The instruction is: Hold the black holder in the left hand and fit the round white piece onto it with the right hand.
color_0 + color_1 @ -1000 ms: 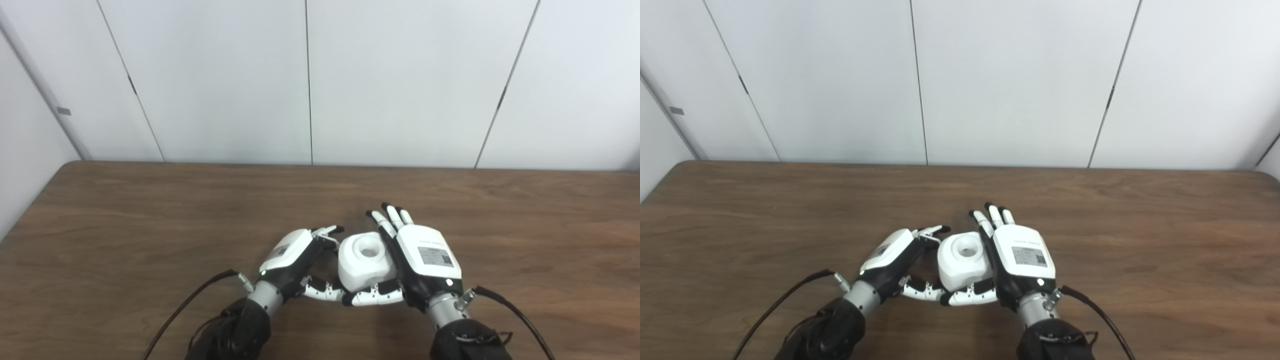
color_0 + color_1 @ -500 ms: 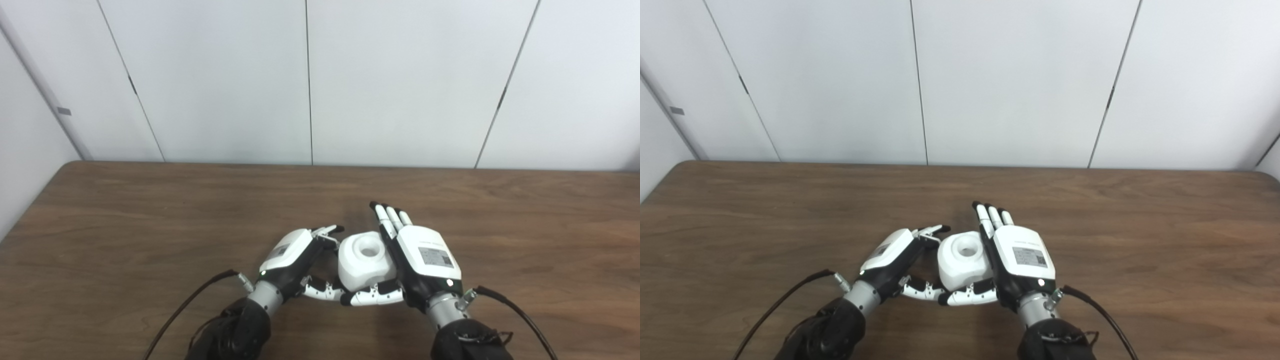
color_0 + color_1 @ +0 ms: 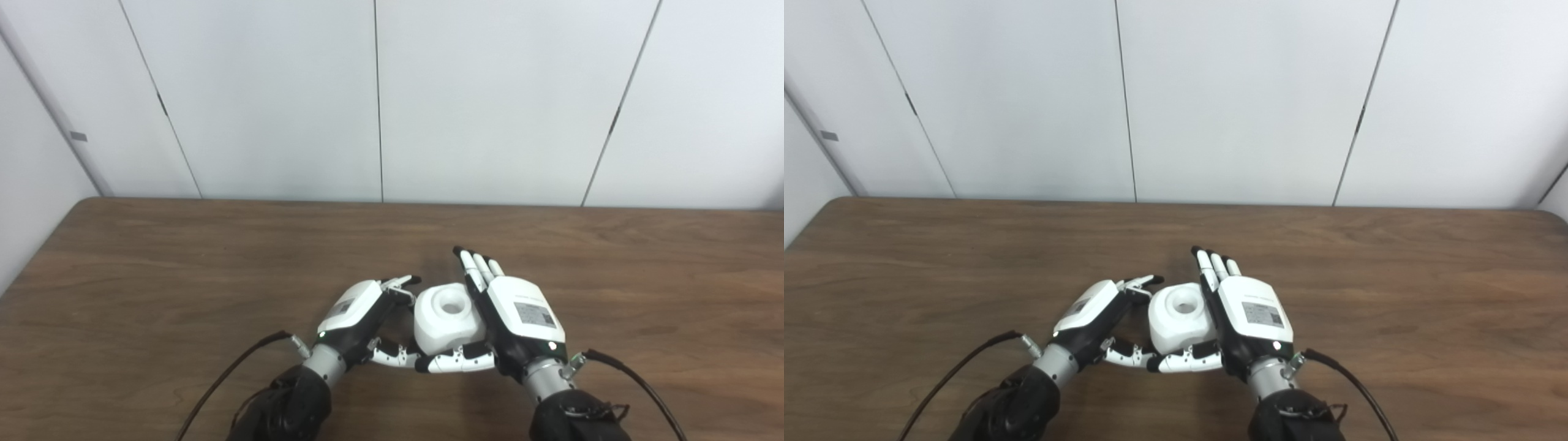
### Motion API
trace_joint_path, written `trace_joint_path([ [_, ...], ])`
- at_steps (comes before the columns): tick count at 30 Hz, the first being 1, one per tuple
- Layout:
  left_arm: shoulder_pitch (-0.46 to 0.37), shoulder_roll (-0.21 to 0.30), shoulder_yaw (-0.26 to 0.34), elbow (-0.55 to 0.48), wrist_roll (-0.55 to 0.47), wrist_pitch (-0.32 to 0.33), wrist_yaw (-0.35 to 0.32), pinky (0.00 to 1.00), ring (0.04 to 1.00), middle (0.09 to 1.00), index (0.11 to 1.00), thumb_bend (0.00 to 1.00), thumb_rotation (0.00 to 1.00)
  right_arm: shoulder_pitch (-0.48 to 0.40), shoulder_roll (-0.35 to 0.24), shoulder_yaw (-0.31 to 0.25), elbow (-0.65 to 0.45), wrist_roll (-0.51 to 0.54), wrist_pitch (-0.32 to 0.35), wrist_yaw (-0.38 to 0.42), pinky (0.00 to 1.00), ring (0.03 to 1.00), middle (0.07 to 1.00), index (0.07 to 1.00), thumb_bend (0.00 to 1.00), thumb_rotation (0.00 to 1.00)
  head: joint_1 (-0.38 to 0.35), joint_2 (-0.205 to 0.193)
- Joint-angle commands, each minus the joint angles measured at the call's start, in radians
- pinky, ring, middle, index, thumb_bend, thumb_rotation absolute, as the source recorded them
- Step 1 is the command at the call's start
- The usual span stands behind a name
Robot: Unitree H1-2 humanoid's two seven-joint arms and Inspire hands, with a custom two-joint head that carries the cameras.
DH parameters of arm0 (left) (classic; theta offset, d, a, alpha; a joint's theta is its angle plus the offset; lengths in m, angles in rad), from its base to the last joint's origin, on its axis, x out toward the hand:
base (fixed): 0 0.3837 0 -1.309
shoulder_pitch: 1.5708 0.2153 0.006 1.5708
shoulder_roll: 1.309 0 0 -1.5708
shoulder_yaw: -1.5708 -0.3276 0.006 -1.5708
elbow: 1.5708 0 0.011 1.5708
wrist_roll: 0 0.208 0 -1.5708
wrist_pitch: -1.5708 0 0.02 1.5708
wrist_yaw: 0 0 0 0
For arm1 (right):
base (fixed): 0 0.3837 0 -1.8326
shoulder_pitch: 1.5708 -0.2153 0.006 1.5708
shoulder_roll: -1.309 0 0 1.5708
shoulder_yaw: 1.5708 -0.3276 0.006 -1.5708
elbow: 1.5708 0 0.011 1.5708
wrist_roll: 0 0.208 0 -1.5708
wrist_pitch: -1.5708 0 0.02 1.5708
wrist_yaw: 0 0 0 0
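Observation:
The round white piece (image 3: 449,320), with a hole in its top, sits low over the table between my two hands. My left hand (image 3: 357,313) curls around its left side, fingertips at its upper edge and thumb reaching under its front. Only a dark sliver between that palm and the white piece shows of the black holder (image 3: 401,313); the rest is hidden. My right hand (image 3: 520,311) lies flat against the right side of the piece. Its fingers (image 3: 474,269) stretch straight past the piece and its thumb lies along the lower front.
The brown wooden table (image 3: 184,263) stretches wide to the left, right and back, ending at a white panelled wall. A black cable (image 3: 233,373) trails from my left wrist and another cable (image 3: 637,386) from my right wrist, both near the front edge.
My right hand's fingers have straightened and drawn together, lifting off the white piece's far side. The left hand and the white piece have stayed put.

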Motion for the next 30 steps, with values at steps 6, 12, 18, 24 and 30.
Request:
trace_joint_path([
  [6, -0.03, 0.001, 0.001, -0.005, 0.006, -0.006, 0.007, 0.99, 0.959, 0.941, 0.478, 0.51, 0.05, -0.01, -0.014, -0.007, -0.034, 0.037, 0.001, 0.025, 0.74, 1.0, 1.0, 1.0, 1.0, 0.56, 0.001, -0.001],
  [12, -0.03, 0.001, 0.001, -0.007, 0.005, -0.005, 0.007, 0.99, 0.957, 0.939, 0.478, 0.51, 0.05, -0.011, -0.022, -0.006, -0.037, 0.045, 0.003, 0.026, 0.74, 1.0, 1.0, 1.0, 1.0, 0.56, 0.001, -0.001],
  [18, -0.031, 0.0, 0.001, -0.006, 0.008, 0.003, 0.005, 1.0, 0.957, 0.938, 0.478, 0.51, 0.05, -0.011, -0.029, -0.003, -0.035, 0.055, -0.001, 0.023, 0.73, 1.0, 1.0, 1.0, 1.0, 0.56, 0.001, -0.001],
  [24, -0.031, -0.003, 0.004, -0.002, 0.0, 0.009, 0.004, 1.0, 0.962, 0.941, 0.478, 0.52, 0.05, -0.012, -0.032, 0.0, -0.029, 0.063, -0.002, 0.016, 0.73, 1.0, 1.0, 1.0, 1.0, 0.56, 0.003, -0.004],
  [30, -0.034, -0.003, 0.006, -0.013, -0.007, 0.036, -0.016, 1.0, 0.978, 0.954, 0.479, 0.52, 0.05, -0.013, -0.031, 0.003, -0.027, 0.064, -0.002, 0.016, 0.73, 1.0, 1.0, 1.0, 1.0, 0.55, 0.002, -0.004],
])
